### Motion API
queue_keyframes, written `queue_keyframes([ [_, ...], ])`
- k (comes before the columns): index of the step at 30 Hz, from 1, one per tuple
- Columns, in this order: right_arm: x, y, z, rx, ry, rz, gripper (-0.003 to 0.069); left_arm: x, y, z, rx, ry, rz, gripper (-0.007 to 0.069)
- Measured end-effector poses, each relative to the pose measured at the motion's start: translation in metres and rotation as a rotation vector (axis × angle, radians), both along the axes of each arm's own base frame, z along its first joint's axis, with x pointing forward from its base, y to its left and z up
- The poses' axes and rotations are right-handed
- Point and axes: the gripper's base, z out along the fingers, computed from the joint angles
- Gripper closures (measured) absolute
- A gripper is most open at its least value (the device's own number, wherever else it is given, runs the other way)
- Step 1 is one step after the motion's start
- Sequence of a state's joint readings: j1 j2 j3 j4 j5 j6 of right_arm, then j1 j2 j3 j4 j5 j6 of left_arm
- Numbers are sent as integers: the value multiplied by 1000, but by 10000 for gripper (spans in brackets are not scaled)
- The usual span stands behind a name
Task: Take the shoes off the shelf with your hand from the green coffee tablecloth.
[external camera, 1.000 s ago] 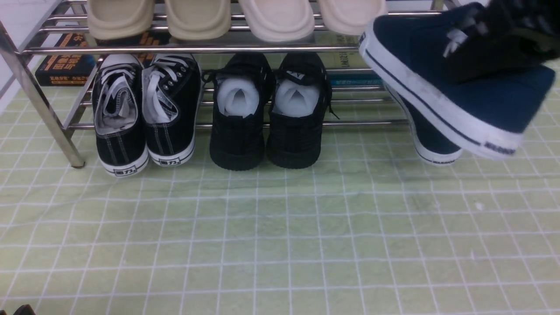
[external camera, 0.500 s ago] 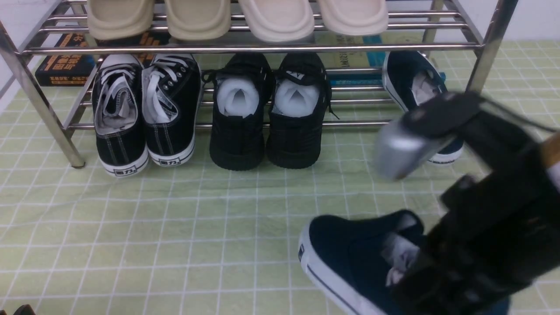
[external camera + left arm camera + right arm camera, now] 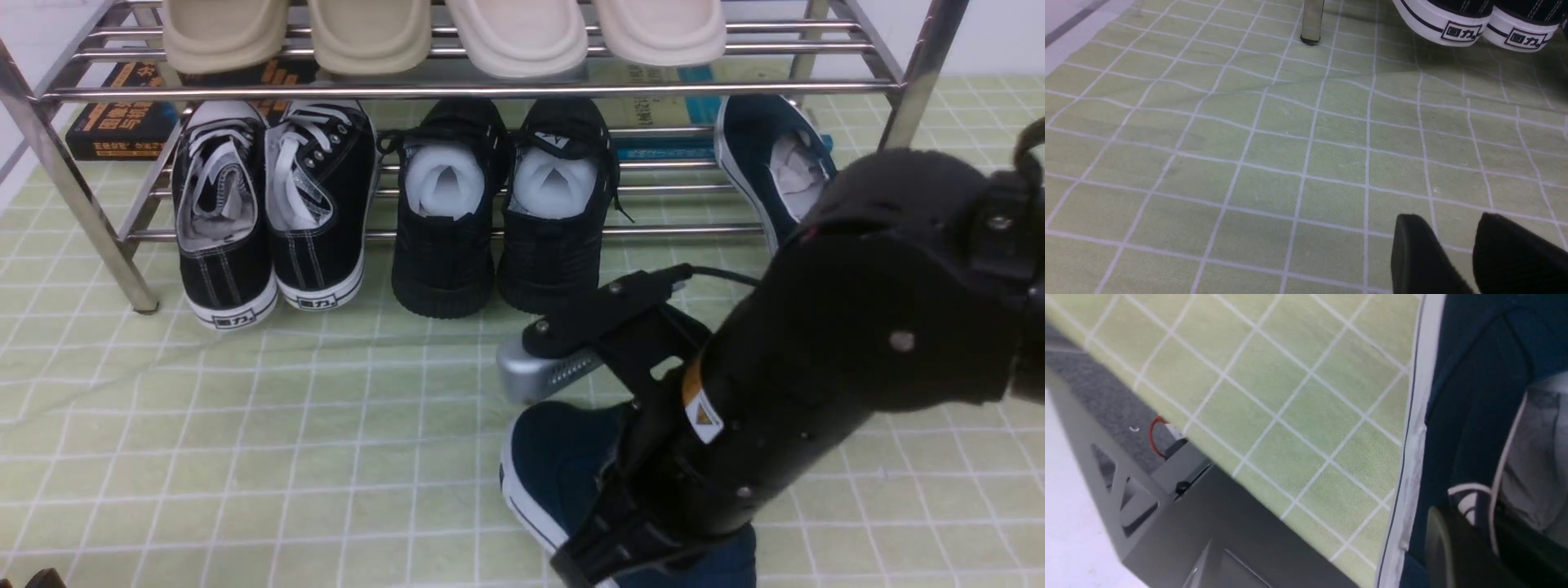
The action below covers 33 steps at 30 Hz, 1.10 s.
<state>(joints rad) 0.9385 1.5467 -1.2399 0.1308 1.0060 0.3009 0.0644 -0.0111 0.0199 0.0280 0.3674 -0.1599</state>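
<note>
The navy slip-on (image 3: 555,457) has swung down above the green tablecloth (image 3: 245,449) at five o'clock, the right gripper (image 3: 1478,543) clamped on its collar. Its mate (image 3: 759,155) waits on the steel rack (image 3: 490,90) at two o'clock. The left gripper (image 3: 1466,245) is empty, jaws apart.

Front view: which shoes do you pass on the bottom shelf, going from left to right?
Black sneakers with white laces → all-black shoes with white stuffing → one navy blue shoe.

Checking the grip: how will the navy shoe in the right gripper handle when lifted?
The navy shoe is canvas, so its collar probably flexes where pinched. It's likely light, being thin-walled. The white rubber sole should grip the cloth rather than slide.
</note>
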Motion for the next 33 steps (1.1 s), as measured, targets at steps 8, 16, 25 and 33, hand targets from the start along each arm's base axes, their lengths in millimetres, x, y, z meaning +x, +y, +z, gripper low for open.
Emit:
queue_keyframes([
  [8, 8, -2, 8, -23, -64, -64, 603, 0, 0, 0, 0, 0, 0, 383],
  [16, 9, -2, 33, -43, -65, -67, 600, 0, 0, 0, 0, 0, 0, 383],
  [25, 24, 9, 8, -122, -86, -66, 597, 0, 0, 0, 0, 0, 0, 383],
  [33, 32, 16, -3, -119, -108, -110, 596, 0, 0, 0, 0, 0, 0, 383],
])
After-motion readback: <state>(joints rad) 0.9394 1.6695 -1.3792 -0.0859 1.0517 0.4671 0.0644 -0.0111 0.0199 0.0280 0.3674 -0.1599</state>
